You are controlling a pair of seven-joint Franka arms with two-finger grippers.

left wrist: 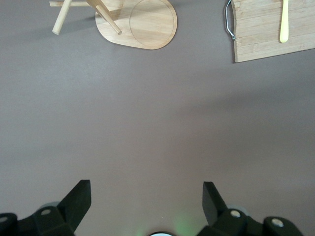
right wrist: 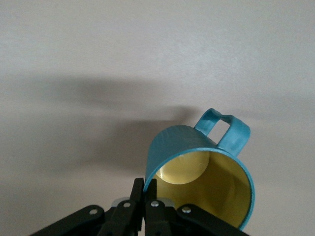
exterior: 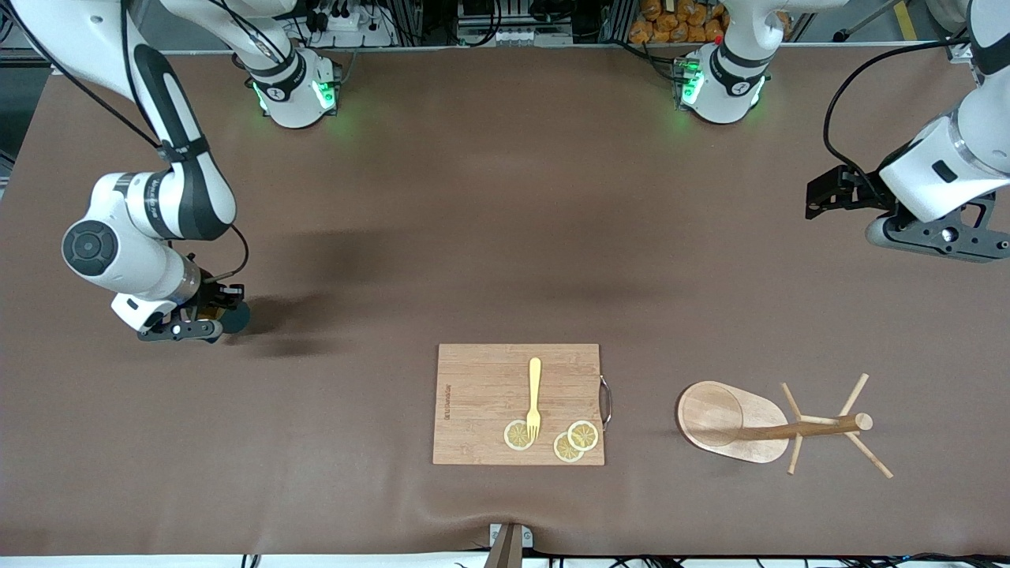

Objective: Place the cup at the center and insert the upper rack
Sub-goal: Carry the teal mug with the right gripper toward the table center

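Observation:
The teal cup (right wrist: 197, 167), yellow inside and with a side handle, has its rim pinched between the fingers of my right gripper (right wrist: 144, 186), one finger inside and one outside. From the front the cup (exterior: 236, 315) shows as a dark edge beside the right gripper (exterior: 207, 314), low at the right arm's end of the table. The upper rack (exterior: 742, 426), a light wooden mug tree, stands upright near the front camera, toward the left arm's end; its base (left wrist: 142, 24) also shows in the left wrist view. My left gripper (left wrist: 146, 196) hangs open over bare table, waiting.
A wooden cutting board (exterior: 481, 394) with a metal handle lies near the front edge at mid table. On it rest a yellow fork (exterior: 534, 394) and three lemon slices (exterior: 583, 435). Brown mat covers the table.

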